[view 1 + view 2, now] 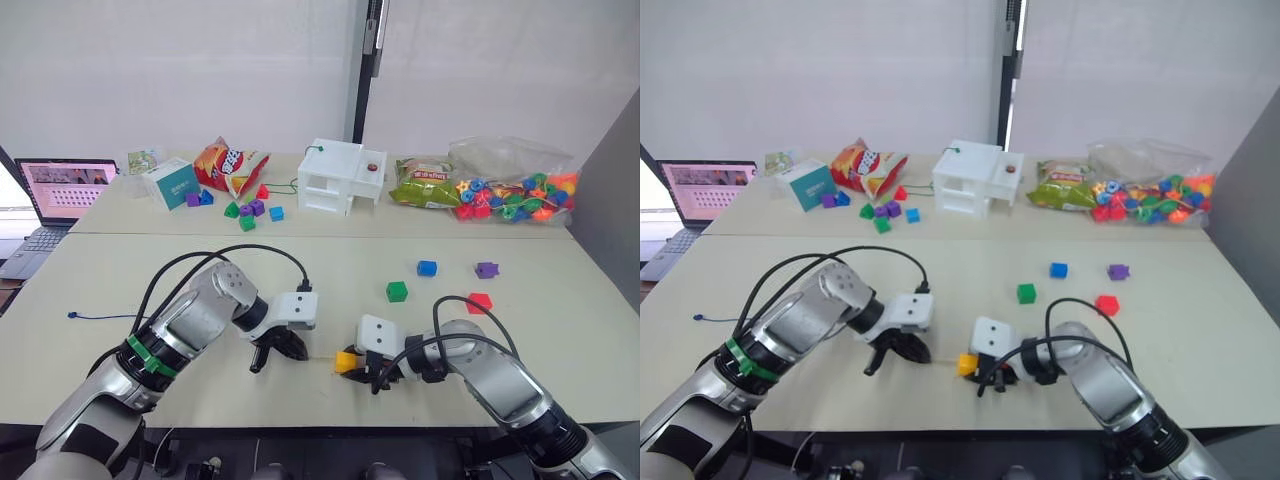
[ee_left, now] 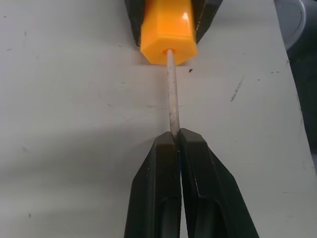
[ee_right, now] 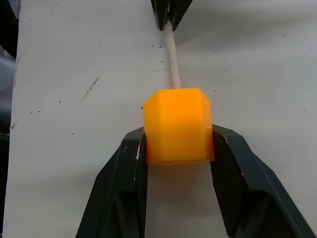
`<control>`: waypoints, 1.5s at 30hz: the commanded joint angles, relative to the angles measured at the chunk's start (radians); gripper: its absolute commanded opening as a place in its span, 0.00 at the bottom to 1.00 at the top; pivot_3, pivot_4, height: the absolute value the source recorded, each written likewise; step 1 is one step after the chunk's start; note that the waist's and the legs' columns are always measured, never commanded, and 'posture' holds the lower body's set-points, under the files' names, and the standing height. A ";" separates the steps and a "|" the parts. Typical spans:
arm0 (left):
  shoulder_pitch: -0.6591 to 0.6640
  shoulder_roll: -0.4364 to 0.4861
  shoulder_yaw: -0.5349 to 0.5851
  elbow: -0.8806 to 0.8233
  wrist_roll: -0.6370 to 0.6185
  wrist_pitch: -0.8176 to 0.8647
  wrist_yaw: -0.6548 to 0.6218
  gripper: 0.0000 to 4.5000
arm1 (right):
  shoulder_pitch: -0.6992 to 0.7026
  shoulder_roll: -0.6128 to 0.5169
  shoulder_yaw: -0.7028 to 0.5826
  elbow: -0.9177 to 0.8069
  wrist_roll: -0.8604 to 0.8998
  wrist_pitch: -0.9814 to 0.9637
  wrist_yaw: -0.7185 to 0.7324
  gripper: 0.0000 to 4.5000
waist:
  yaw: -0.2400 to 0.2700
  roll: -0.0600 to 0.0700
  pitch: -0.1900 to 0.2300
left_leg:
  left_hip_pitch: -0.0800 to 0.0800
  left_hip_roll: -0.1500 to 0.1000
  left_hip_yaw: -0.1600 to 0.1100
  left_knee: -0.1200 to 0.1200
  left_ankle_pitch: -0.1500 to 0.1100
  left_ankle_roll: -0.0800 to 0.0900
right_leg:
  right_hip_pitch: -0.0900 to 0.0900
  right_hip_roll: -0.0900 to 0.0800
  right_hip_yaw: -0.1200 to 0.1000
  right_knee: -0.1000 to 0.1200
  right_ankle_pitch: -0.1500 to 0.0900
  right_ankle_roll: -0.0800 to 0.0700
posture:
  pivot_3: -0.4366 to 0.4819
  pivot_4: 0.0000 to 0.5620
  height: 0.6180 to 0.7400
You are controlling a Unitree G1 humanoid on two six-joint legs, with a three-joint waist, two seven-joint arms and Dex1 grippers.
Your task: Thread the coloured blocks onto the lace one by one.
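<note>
Left claw (image 2: 177, 136) pinches the lace tip (image 2: 172, 94), aiming it straight; right claw (image 3: 178, 148) clamps the yellow block (image 3: 177, 126) so its hole takes the tip.

Both arms are silver-grey with black joints and looping black cables; the left arm (image 1: 190, 325) wears a green band; white wrist housings carry black fingers (image 2: 156, 193).
</note>
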 commanded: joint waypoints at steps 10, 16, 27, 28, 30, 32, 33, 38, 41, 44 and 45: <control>-0.026 -0.015 -0.001 -0.054 -0.020 0.029 0.010 0.00 | 0.002 -0.002 0.024 -0.003 -0.003 0.006 0.006 0.28 | 0.000 0.000 0.000 | 0.000 0.000 0.000 0.000 0.000 0.000 | 0.000 0.000 0.000 0.000 0.000 0.000 | 0.48 0.27 1.00; -0.034 -0.054 -0.007 -0.064 -0.026 0.066 0.035 0.00 | 0.007 -0.005 0.022 -0.004 -0.005 0.005 0.007 0.28 | 0.000 0.000 0.000 | 0.000 0.000 0.000 0.000 0.000 0.000 | 0.000 0.000 0.000 0.000 0.000 0.000 | 0.48 0.27 1.00; -0.017 -0.177 0.025 -0.088 -0.074 0.135 0.132 0.00 | 0.006 0.003 0.023 -0.001 -0.006 0.010 -0.002 0.28 | 0.001 0.000 0.000 | -0.001 0.000 0.000 0.000 0.000 0.000 | 0.000 0.000 0.000 0.000 0.000 0.000 | 0.48 0.27 1.00; 0.001 -0.177 0.029 -0.071 -0.074 0.107 0.144 0.00 | 0.006 0.005 0.022 -0.001 -0.005 0.011 -0.003 0.28 | 0.001 0.000 0.000 | -0.001 0.000 0.000 0.000 0.000 0.000 | 0.000 0.000 0.000 0.000 0.000 0.000 | 0.48 0.27 1.00; 0.039 -0.178 0.044 -0.026 -0.058 -0.010 0.185 0.00 | 0.005 0.007 0.020 -0.001 -0.005 0.013 -0.006 0.28 | 0.003 0.000 0.000 | 0.000 0.000 0.000 0.000 0.000 0.000 | 0.000 -0.001 0.000 0.000 0.000 0.000 | 0.48 0.27 1.00; 0.055 -0.190 0.092 0.008 -0.085 -0.050 0.201 0.07 | 0.007 0.007 0.019 -0.003 -0.005 0.015 -0.006 0.28 | 0.009 0.000 0.000 | 0.000 0.000 0.000 0.000 0.000 0.000 | 0.001 -0.002 0.000 0.000 0.000 0.000 | 0.48 0.27 1.00; 0.059 -0.180 0.110 0.015 -0.102 -0.071 0.181 0.15 | 0.008 0.006 0.018 -0.004 -0.005 0.016 -0.006 0.28 | 0.012 0.000 0.000 | 0.001 0.000 0.000 0.000 0.000 0.000 | 0.001 -0.002 0.000 0.000 0.000 0.000 | 0.48 0.27 1.00; 0.086 -0.133 0.173 0.026 -0.137 -0.172 0.152 0.51 | 0.018 -0.003 0.017 -0.009 -0.006 0.018 -0.004 0.28 | 0.014 0.000 0.000 | 0.001 -0.001 0.000 0.001 0.000 0.000 | 0.001 -0.002 0.000 0.000 0.000 0.000 | 0.48 0.27 1.00; 0.130 -0.086 0.207 0.056 -0.140 -0.293 0.135 0.73 | 0.021 -0.008 0.016 -0.008 -0.006 0.016 -0.004 0.28 | 0.011 0.000 0.000 | 0.001 -0.001 0.000 0.001 0.000 0.000 | 0.001 -0.002 0.000 0.000 0.000 0.000 | 0.48 0.27 1.00; 0.187 -0.052 0.233 0.089 -0.160 -0.384 0.096 0.73 | 0.020 -0.012 0.014 -0.008 -0.004 0.017 -0.003 0.28 | 0.011 0.000 0.000 | 0.001 0.000 0.000 0.000 0.000 0.000 | 0.001 -0.002 0.000 0.000 0.000 0.000 | 0.48 0.27 1.00; 0.206 -0.035 0.229 0.113 -0.145 -0.433 0.086 0.73 | 0.019 -0.013 0.012 -0.010 -0.003 0.018 -0.002 0.28 | 0.011 0.000 0.000 | 0.001 0.000 0.000 0.000 0.000 0.000 | 0.001 -0.002 0.000 0.000 0.000 0.000 | 0.48 0.27 1.00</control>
